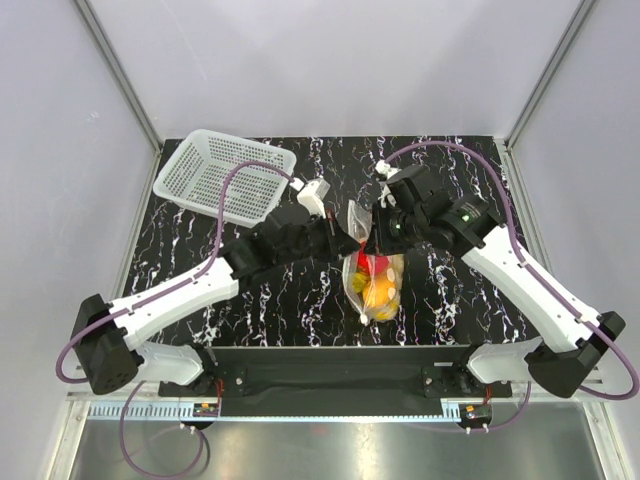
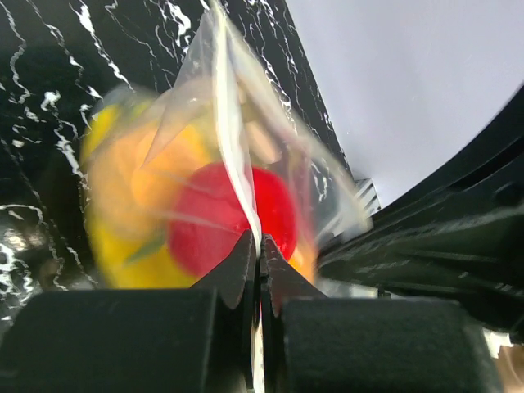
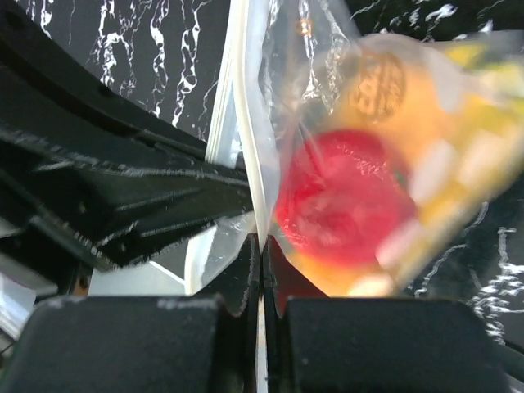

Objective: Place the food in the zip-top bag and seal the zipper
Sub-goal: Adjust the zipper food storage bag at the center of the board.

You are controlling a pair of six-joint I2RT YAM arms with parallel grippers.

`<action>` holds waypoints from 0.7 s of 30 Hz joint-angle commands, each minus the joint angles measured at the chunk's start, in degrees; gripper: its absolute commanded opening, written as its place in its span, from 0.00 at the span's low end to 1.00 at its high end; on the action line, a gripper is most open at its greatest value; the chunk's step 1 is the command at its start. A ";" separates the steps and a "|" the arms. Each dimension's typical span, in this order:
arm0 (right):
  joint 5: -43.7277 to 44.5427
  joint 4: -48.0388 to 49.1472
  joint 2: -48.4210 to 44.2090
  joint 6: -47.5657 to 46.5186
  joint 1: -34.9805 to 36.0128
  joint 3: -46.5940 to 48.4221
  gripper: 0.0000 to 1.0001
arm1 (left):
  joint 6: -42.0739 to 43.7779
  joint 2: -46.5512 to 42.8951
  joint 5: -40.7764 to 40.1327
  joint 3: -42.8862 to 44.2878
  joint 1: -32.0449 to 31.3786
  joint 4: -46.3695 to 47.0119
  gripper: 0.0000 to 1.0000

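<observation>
A black, white-veined marble-patterned table [image 1: 470,300] carries a white perforated plastic basket [image 1: 225,175] at its far left corner. The two arms meet over the middle of the table, well apart from the basket. Between them is the clear, crinkly plastic zip-top bag [image 1: 375,285], filled with fruit and stretching from the grippers toward the near edge.

From above, the left gripper [image 1: 350,238] and the right gripper [image 1: 378,228] sit just beside each other at the bag's far end. That view does not show how their fingers stand, nor whether the bag rests on the table or hangs above it.

The wrist cameras do show the fingers. In the left wrist view the left gripper [image 2: 258,246] has its black fingers pressed together on the bag's upright edge, with the film running up from between the tips. Behind the film are a round red fruit [image 2: 201,225], a round orange fruit [image 2: 139,176] and blurred yellow bananas [image 2: 123,254].

In the right wrist view the right gripper [image 3: 260,241] is likewise clamped on the thin, pale press-seal strip [image 3: 241,123] along the bag's mouth edge. The red fruit [image 3: 344,201] lies closest to the fingers, and the orange fruit [image 3: 385,90] beyond it shows a round printed label seen in no other view. Whether the strip is fully pressed shut along its length cannot be told.
</observation>
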 commanded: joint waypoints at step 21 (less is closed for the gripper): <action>-3.31 11.27 -7.81 4.19 0.69 -12.78 0.39 | 0.77 -0.28 5.71 -2.48 1.43 10.74 0.00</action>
